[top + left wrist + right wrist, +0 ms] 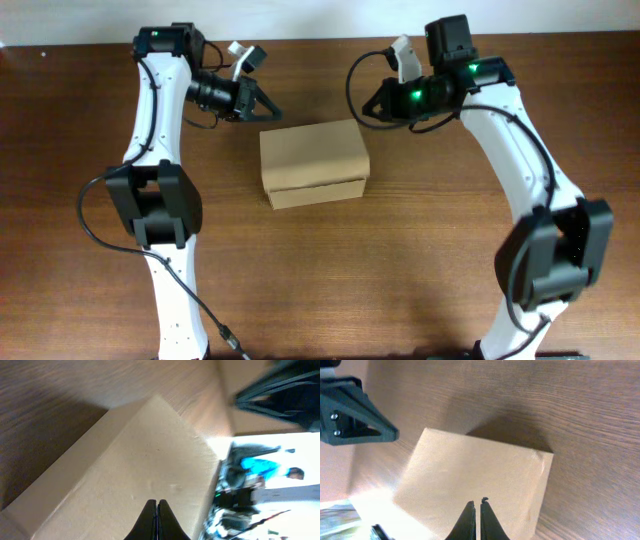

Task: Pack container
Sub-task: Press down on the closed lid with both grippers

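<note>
The container point(314, 162) is a plain tan cardboard box with its flap lid shut, lying in the middle of the wooden table. My left gripper point(272, 110) is shut and empty, held just off the box's far left corner. My right gripper point(368, 108) is shut and empty, held just off the box's far right corner. In the left wrist view the shut fingers point(157, 505) hang over the box's lid point(135, 475). In the right wrist view the shut fingers point(474, 506) hang over the lid point(475, 475), with the left gripper point(355, 415) beyond it.
The brown wooden table point(400, 260) stretches round the box. The arms' white links point(160, 200) point(530, 170) stand to the left and right of it. A pale wall runs behind the table's far edge.
</note>
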{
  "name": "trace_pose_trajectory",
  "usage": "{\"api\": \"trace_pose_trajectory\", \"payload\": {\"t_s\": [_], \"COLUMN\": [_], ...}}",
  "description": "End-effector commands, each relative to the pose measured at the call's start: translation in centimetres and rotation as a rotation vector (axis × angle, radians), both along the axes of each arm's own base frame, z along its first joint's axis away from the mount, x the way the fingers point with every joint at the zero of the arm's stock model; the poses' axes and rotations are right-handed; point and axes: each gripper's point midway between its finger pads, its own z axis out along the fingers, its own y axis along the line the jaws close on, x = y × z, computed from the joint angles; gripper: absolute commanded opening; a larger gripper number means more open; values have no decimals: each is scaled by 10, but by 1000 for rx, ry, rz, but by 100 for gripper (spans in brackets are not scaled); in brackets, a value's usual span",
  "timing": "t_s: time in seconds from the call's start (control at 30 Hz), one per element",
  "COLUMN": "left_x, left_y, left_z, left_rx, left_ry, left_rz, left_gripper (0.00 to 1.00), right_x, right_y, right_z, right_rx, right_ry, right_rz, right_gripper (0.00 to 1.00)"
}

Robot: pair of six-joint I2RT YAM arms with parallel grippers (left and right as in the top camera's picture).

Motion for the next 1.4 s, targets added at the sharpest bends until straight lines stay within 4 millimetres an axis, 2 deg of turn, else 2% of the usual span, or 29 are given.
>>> {"api": "trace_pose_trajectory", "payload": {"t_s": [0.0,0.1,0.23,0.33,0.4,0.5,0.63,0.73,0.83,0.93,1.07,1.2,1.37], "left_x": [-10,-13,-20,-31,-44,-57,-78,-88,-81,-71,-73,-81,-94], "left_y": [14,23,43,51,61,67,55,53,51,39,28,21,16], "left_z": [14,25,56,77,79,70,39,33,35,30,3,-28,-49], "left_rx": [258,376,494,540,630,734,832,874,844,778,724,687,652], "left_ry": [-67,-90,-150,-186,-177,-156,-145,-203,-296,-328,-297,-257,-210], "left_rz": [4,50,139,176,201,217,143,146,192,212,187,159,134], "left_gripper": [2,2,2,2,2,2,2,2,5,7,7,7,8], "right_x": [-7,-21,-41,-53,-60,-63,-66,-67,-68,-68,-67,-69,-69], "right_y": [-9,-14,-19,-18,-12,-7,-2,-1,-2,0,8,17,19], "right_z": [22,20,14,8,7,5,5,4,4,4,-1,-15,-32], "right_rx": [-149,-224,-303,-335,-345,-366,-381,-384,-386,-384,-389,-404,-417], "right_ry": [-103,-80,-32,-1,10,2,-6,-1,3,0,-14,2,39], "right_rz": [-17,-21,-2,32,58,70,84,88,88,90,124,167,179], "right_gripper": [4,4,4,4,4,4,4,4,4,4,4,4,4]}}
